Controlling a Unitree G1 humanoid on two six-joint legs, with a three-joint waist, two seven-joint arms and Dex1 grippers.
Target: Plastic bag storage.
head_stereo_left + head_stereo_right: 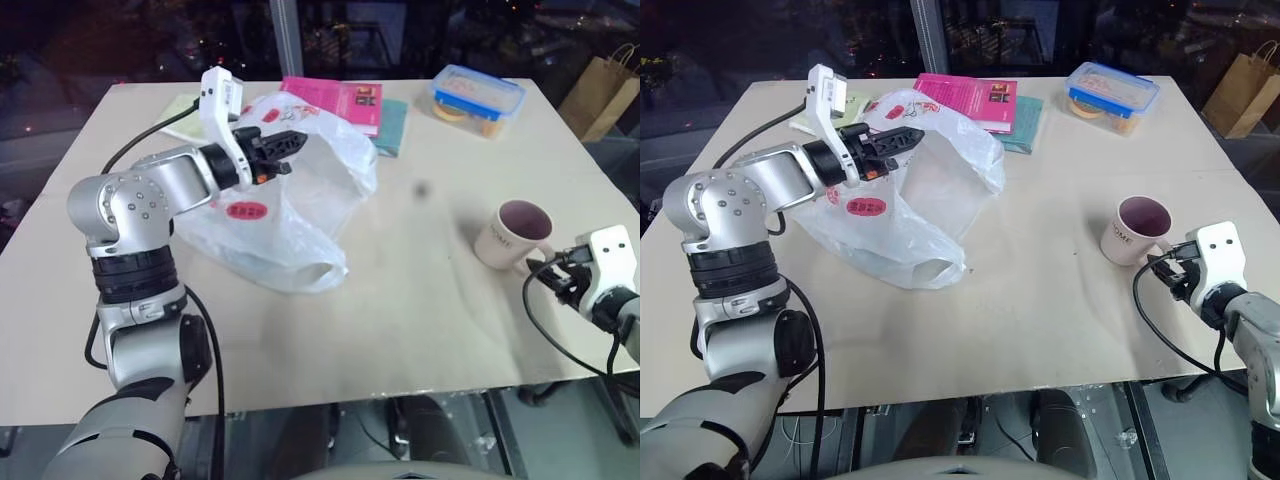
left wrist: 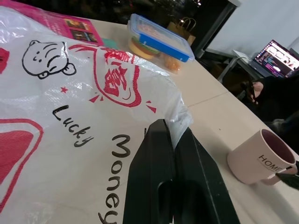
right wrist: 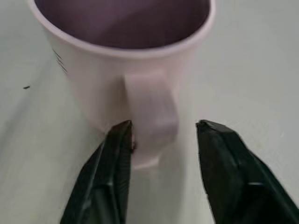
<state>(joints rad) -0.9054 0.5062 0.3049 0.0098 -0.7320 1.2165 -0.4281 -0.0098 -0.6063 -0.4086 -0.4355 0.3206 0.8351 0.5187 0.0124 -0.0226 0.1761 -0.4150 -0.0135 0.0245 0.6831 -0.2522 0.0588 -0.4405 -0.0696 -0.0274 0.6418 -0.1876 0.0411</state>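
Observation:
The plastic bag [image 1: 280, 215] is thin, translucent white with red labels and black print. It lies crumpled on the left half of the table [image 1: 420, 330], with its upper part lifted. My left gripper [image 1: 293, 142] is shut on the bag's raised top edge, and the film bunches at the fingertips [image 2: 159, 128]. My right gripper [image 3: 163, 126] is low at the table's right edge. It is open, with one finger on each side of the handle of a pink mug [image 1: 515, 232], and the handle sits close to one finger.
A blue-lidded food container [image 1: 478, 100] stands at the far right of the table. A pink booklet [image 1: 340, 100] and a teal book [image 1: 392, 128] lie behind the bag. A brown paper bag [image 1: 605, 90] stands off the table, far right.

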